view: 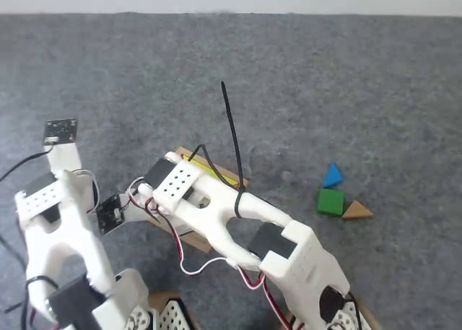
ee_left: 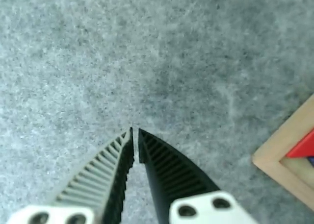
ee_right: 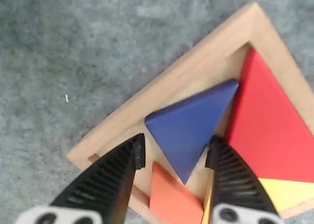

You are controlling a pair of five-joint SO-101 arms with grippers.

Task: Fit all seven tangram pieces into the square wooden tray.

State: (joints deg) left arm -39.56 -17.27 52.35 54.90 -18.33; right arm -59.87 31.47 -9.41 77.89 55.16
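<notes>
High view: green square block (view: 330,201), light blue triangle (view: 332,176) loose, well apart from square wooden tray (view: 189,155). Left wrist view: left claw (ee_left: 136,133) closed, empty. Right wrist view: right claw (ee_right: 174,153) open astride dark blue triangle (ee_right: 189,128) inside tray, perhaps unseated; press flush against red triangle (ee_right: 267,121).

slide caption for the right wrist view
Open right pincer straddling the blue triangle in the wooden tray, beside the red triangle

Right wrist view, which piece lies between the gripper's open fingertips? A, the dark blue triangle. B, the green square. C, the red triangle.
A: the dark blue triangle, in the wooden tray, lies between the right gripper's open fingertips, with the red triangle beside it.
</notes>
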